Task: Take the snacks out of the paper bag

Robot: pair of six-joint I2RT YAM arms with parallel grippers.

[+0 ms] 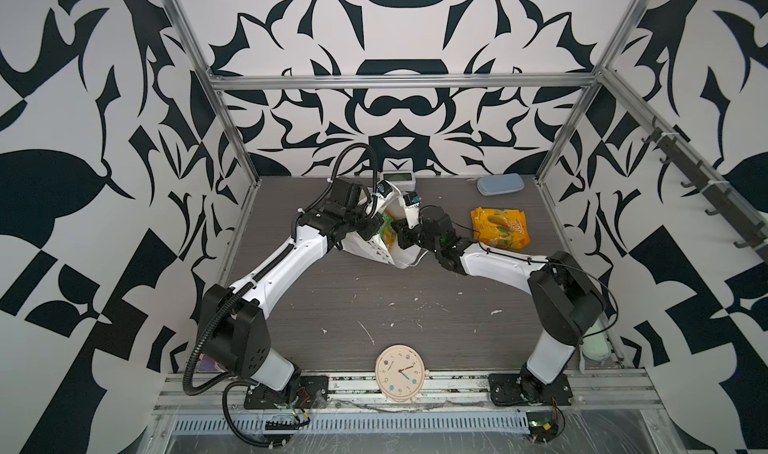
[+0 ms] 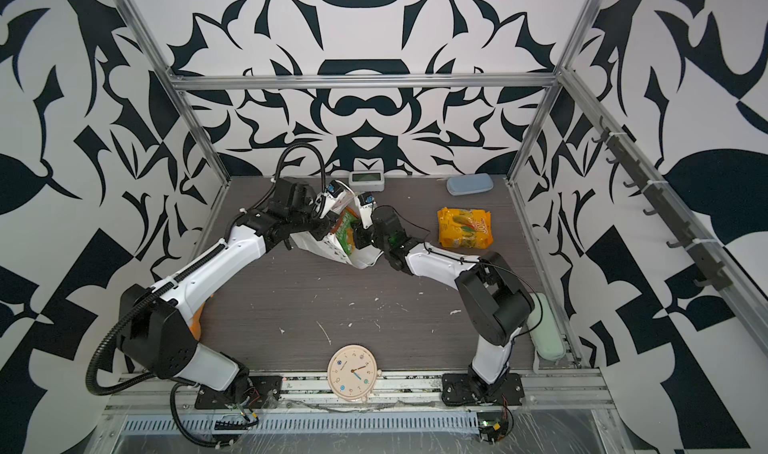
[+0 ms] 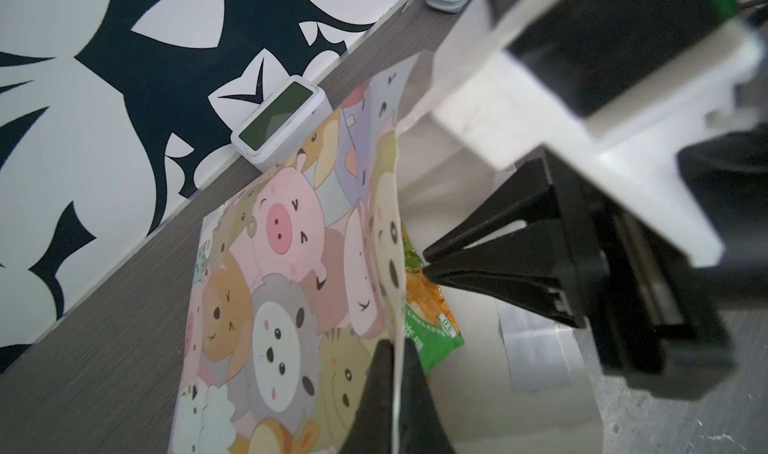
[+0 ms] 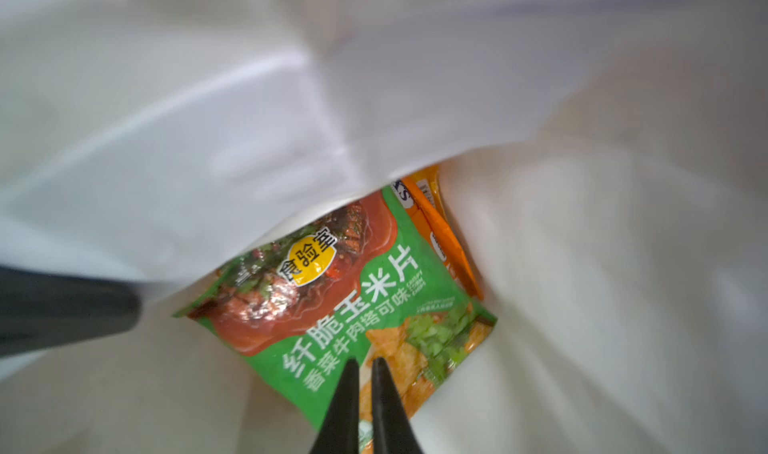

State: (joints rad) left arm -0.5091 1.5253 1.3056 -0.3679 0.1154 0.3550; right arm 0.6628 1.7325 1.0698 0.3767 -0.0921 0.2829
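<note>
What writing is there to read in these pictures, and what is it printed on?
"食验室": yellow circle on the green packet.
"纤脆玉米片": big white characters, same packet.
"香菜牛肉塔可味": smaller line below.
"X'S": cut-off letters on the orange packet, start hidden.
Green packet's small English print, yellow packet red script, clock numerals: too small to read.

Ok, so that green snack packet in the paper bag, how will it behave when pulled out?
The green packet looks like thin glossy film, so probably floppy and slippery. Chips pictured on it suggest light contents. It may drag on the paper bag wall folded over it.
</note>
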